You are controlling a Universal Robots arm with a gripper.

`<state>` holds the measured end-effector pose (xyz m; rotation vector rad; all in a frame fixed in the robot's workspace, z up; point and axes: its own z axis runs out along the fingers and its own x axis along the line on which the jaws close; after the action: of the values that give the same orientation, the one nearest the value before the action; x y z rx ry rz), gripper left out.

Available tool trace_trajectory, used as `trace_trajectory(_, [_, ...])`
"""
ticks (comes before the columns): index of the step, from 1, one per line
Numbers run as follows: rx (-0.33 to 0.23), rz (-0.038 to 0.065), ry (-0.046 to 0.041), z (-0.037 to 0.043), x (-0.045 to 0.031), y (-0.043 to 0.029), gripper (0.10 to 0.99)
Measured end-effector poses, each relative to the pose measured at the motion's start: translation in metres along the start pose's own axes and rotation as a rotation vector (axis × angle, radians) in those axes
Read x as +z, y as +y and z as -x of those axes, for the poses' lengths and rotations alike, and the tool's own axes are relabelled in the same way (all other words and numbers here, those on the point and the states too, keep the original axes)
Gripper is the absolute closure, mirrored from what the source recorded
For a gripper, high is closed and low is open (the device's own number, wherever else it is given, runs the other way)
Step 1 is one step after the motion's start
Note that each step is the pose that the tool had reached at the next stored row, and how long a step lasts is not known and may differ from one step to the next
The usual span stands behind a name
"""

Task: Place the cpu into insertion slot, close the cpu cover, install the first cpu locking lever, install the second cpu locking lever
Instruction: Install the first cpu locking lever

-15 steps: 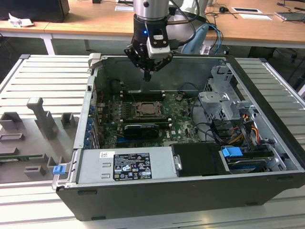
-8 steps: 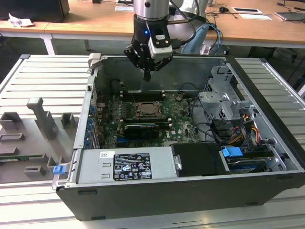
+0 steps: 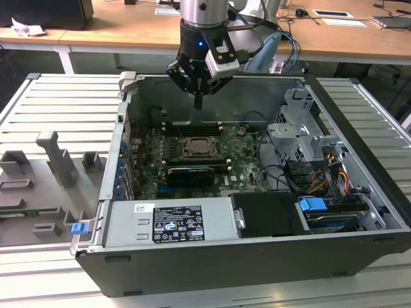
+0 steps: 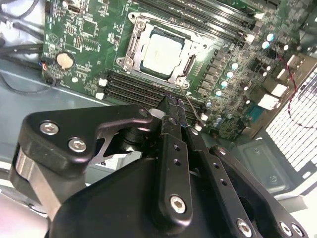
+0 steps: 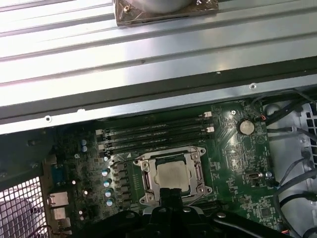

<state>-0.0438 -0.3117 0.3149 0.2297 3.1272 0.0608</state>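
The cpu point(image 3: 196, 147) lies flat in the insertion slot point(image 3: 207, 156) on the green board inside the open computer case. Its pale metal face shows in both wrist views point(image 4: 161, 52) point(image 5: 173, 174). The cpu cover point(image 5: 147, 176), a thin silver frame, lies down around the cpu point(image 4: 190, 49). My gripper point(image 3: 198, 104) hangs well above the board, a little behind the slot, apart from everything. Its two black fingers are pressed together in the second wrist view point(image 4: 173, 102) with nothing between them, and their tips point(image 5: 171, 194) show just short of the slot.
A long black ribbed card point(image 3: 187, 173) lies in front of the slot. A grey power supply point(image 3: 170, 221) fills the case front. A drive cage point(image 3: 302, 138) and cables stand at the exterior view's right. Memory slots point(image 5: 153, 134) run behind the slot. Grey fixtures point(image 3: 54, 157) stand outside.
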Motion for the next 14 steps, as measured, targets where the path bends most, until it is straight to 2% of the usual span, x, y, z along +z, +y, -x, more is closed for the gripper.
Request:
trace_trajectory(6, [-0.089, 0.000, 0.0034, 0.0002, 0.0003, 0.0000, 0.980])
trace_trajectory(9, [-0.096, 0.001, 0.0026, 0.0002, 0.0019, -0.0001, 0.980])
trace_trajectory(14, [-0.099, 0.001, -0.0036, 0.0002, 0.0039, -0.0003, 0.980])
